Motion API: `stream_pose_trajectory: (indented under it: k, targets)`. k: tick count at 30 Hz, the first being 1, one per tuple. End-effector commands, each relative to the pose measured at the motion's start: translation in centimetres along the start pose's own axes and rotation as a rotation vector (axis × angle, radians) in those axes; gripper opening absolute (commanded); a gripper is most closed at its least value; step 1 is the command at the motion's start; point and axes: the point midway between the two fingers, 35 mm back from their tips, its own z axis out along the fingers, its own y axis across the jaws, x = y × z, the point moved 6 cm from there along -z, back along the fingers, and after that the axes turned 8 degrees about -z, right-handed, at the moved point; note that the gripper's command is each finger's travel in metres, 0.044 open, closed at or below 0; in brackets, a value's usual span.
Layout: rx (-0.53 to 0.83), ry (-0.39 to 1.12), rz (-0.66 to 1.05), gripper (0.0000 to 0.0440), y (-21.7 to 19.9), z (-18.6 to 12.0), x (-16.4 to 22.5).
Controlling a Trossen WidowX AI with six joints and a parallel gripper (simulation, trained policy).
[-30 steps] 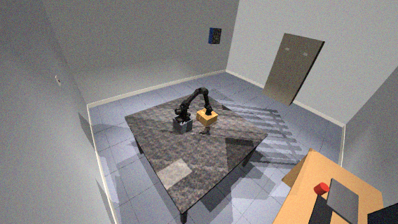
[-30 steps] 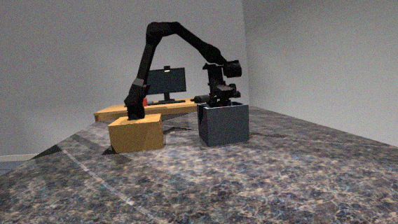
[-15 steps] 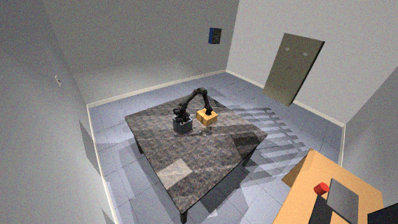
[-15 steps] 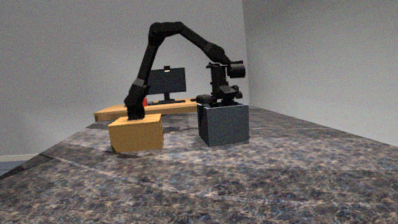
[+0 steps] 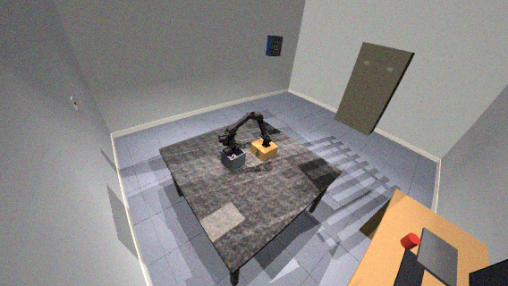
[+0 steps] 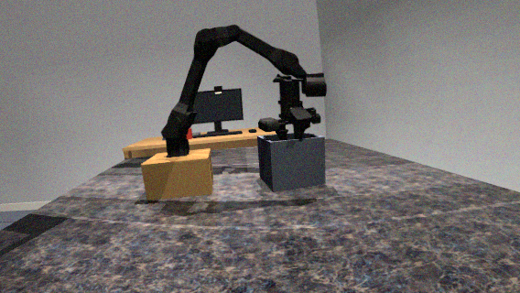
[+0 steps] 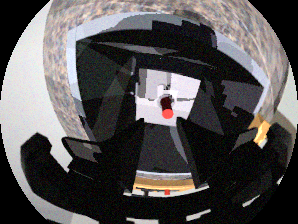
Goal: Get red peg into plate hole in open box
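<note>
The red peg, picked up and let go, appears to be in the pale, squarish plate's hole, full seating unconfirmed, beneath parted black fingers inside the grey, straight-walled open box on the mottled, stone-like bench.

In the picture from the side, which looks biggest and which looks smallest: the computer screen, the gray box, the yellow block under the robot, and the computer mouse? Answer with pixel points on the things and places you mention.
Yellow block (image 5: 258, 152) (image 6: 176, 179) and gray box (image 5: 234, 161) (image 6: 297, 165): too close to rank
Computer screen (image 6: 219, 105)
Computer mouse (image 6: 252, 131)
</note>
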Motion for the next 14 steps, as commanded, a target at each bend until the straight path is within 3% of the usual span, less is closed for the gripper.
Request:
stream_pose_trajectory:
  k: [1, 14]
  targets:
    - [-0.018, 0.021, 0.0, 0.0196, 0.1, -0.6, -0.4]
    - [-0.085, 0.043, 0.02, 0.0226, 0.3, -2.8, -1.9]
